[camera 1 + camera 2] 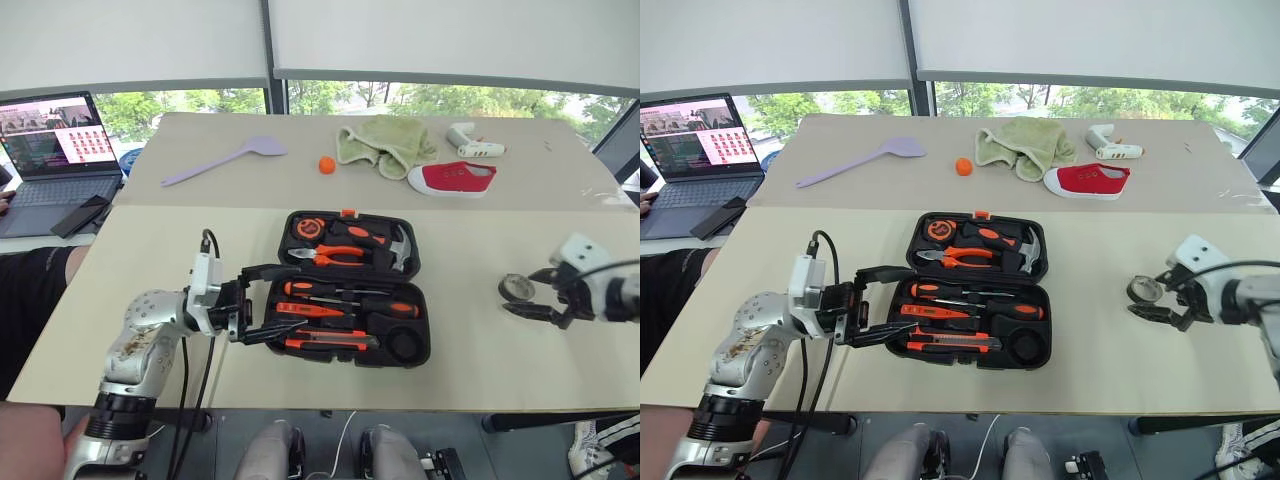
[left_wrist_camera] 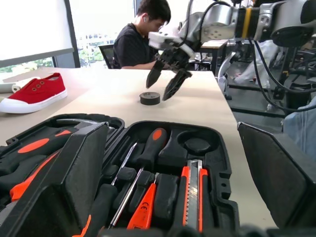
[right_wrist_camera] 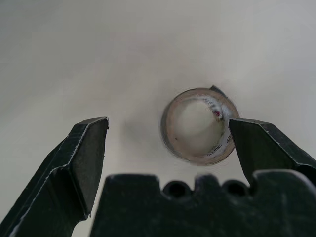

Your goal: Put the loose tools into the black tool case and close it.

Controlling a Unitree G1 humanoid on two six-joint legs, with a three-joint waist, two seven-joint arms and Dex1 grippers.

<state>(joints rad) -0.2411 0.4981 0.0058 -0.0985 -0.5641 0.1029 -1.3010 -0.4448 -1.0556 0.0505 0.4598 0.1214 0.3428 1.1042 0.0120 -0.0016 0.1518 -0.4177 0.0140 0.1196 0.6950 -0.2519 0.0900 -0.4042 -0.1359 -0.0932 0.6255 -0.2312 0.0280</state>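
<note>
The black tool case lies open on the bench, just in front of the left gripper, whose fingers are spread wide with their tips over the case's near-left edge. In the half of the case nearest that gripper sit two black-and-orange screwdrivers, a slim orange tester screwdriver and an orange-black utility knife; the half farther from it holds pliers, a hammer and a tape measure

Well off to the other side, the right gripper hangs just above the bench, fingers spread, nothing between them. The small grey tape roll lies flat on the bench right beside its fingertips, towards the case; seen from the wrist, the roll sits close against the inside of one finger, though I can't tell whether they touch

Beyond the case, far from both grippers, lie a lilac spatula, a small orange ball, a green cloth, a red shoe and a white gun-shaped tool. A laptop stands open beyond the left arm
</note>
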